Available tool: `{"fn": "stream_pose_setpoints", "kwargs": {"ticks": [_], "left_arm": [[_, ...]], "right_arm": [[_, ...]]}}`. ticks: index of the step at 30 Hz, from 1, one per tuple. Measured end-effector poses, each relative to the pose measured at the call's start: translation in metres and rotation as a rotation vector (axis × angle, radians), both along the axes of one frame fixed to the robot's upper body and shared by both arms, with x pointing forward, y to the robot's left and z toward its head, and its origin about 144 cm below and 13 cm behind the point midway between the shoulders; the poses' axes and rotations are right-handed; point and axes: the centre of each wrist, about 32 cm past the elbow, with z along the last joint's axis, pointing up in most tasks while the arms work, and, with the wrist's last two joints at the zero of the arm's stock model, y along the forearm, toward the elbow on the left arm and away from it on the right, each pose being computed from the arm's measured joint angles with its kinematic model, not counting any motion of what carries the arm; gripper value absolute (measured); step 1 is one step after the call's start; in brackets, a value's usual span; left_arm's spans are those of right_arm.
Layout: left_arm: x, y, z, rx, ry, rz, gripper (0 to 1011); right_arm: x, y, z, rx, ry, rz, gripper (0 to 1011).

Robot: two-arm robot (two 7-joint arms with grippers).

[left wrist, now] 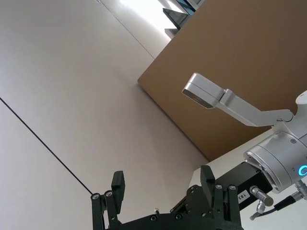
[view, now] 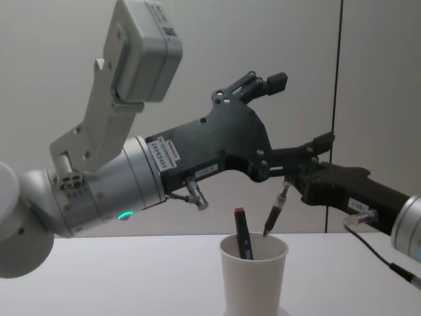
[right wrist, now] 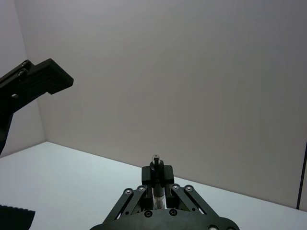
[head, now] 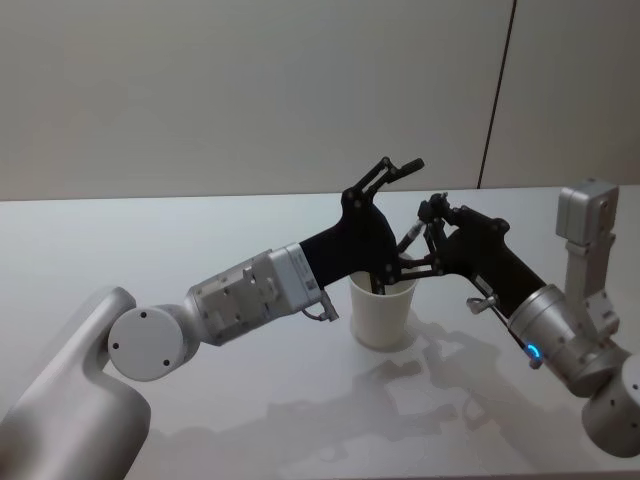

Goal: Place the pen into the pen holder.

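Pen poised over the cup
Right gripper pinches the light, stiff pen near its top above the tippable pen holder; left gripper gapes empty.

Two grippers converged above a white pen holder.

The right gripper clamped a grey pen, tip just above the rim; a red-capped pen stood inside. The left gripper hung spread above it.
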Motion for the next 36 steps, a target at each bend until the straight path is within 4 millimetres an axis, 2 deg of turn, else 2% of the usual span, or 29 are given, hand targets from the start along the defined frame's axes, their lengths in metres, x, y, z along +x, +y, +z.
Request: {"fn": "stream_pose_setpoints", "kwargs": {"ticks": [19,23,28,30,31,33,34,36], "left_arm": [[0.000,0.000,0.000,0.000,0.000,0.000,1004],[0.000,0.000,0.000,0.000,0.000,0.000,1004],[0.000,0.000,0.000,0.000,0.000,0.000,1004],[0.000,0.000,0.000,0.000,0.000,0.000,1004],[0.000,0.000,0.000,0.000,0.000,0.000,1004],[0.000,0.000,0.000,0.000,0.000,0.000,1004],[0.000,0.000,0.000,0.000,0.000,0.000,1004],[0.000,0.000,0.000,0.000,0.000,0.000,1004]], "right_arm": [[-0.004,-0.007,0.007,0.020,0.071,0.031,145],[-0.006,-0.009,0.009,0.028,0.075,0.037,245],[-0.008,-0.011,0.010,0.039,0.079,0.042,429],[-0.008,-0.012,0.011,0.042,0.080,0.043,465],[-0.009,-0.012,0.011,0.044,0.080,0.045,527],[-0.010,-0.013,0.012,0.048,0.080,0.046,566],[-0.010,-0.013,0.012,0.049,0.080,0.046,628],[-0.010,-0.013,0.012,0.051,0.081,0.047,667]]}}
